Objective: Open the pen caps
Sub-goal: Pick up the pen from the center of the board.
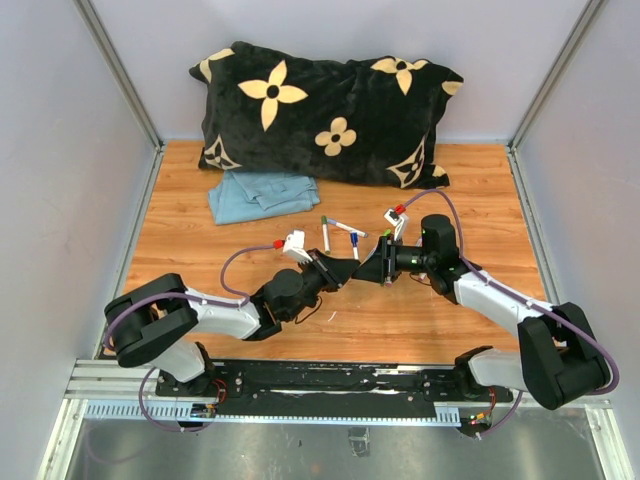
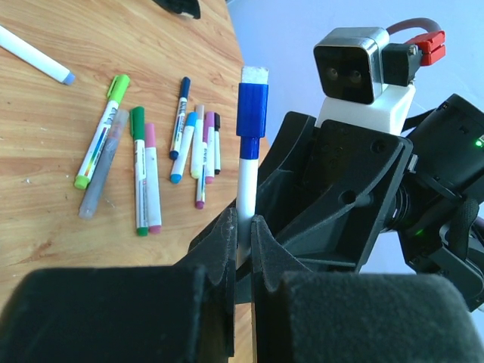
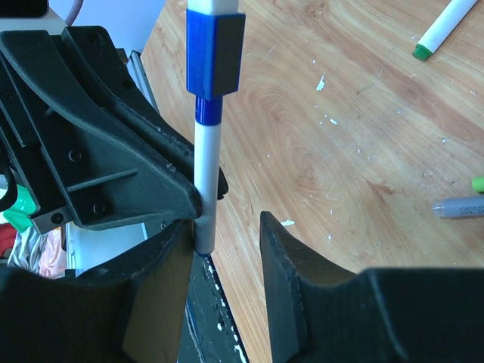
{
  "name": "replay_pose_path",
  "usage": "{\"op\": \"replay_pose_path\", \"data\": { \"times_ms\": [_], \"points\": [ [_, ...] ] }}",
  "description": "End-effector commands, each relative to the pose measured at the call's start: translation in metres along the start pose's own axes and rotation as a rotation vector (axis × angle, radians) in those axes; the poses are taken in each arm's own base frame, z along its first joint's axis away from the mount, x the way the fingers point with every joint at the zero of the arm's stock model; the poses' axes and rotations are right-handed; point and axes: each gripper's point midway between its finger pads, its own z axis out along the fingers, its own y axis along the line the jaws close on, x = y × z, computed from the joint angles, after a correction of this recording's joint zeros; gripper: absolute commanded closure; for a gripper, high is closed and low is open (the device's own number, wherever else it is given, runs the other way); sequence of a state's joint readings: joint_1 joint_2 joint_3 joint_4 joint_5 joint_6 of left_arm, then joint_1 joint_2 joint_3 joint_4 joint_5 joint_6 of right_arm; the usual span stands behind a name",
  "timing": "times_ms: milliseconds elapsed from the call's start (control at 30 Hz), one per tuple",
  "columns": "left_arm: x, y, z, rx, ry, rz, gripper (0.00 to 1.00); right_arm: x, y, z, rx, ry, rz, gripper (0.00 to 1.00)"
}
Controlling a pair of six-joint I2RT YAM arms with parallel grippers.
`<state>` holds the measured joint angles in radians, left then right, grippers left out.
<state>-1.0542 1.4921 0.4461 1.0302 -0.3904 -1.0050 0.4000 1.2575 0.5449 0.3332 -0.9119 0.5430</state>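
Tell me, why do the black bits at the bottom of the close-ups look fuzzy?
Left wrist view: the left claw sits close to the lens and blurs, while the pens beyond are sharp. Right wrist view: the right claw is slightly soft, the table grain crisp. Top view: even light, faint shadows.

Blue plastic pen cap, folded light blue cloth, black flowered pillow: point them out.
Blue plastic pen cap (image 2: 252,110): left wrist view, its side face.
Folded light blue cloth (image 1: 262,193): top external view, fabric centre.
Black flowered pillow (image 1: 330,98): top external view, plain black middle.
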Motion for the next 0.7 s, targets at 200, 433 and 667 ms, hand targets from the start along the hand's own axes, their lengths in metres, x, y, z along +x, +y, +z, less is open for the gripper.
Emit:
{"op": "replay_pose_path", "data": {
  "times_ms": [200,433,667],
  "points": [
    [-0.001,-0.026,0.005,0.08,-0.022,-0.038,0.98,-0.01,0.011,0.003,-0.035,-0.006,-0.054,0.85],
    [-0.012,-0.024,-0.013,0.132,-0.069,-0.082,0.59,-0.012,0.013,0.002,-0.037,0.012,-0.09,0.99],
    [-0.033,-0.022,-0.034,0.197,-0.115,-0.064,0.25,-0.016,0.02,-0.005,-0.092,0.049,-0.183,0.99]
  ]
}}
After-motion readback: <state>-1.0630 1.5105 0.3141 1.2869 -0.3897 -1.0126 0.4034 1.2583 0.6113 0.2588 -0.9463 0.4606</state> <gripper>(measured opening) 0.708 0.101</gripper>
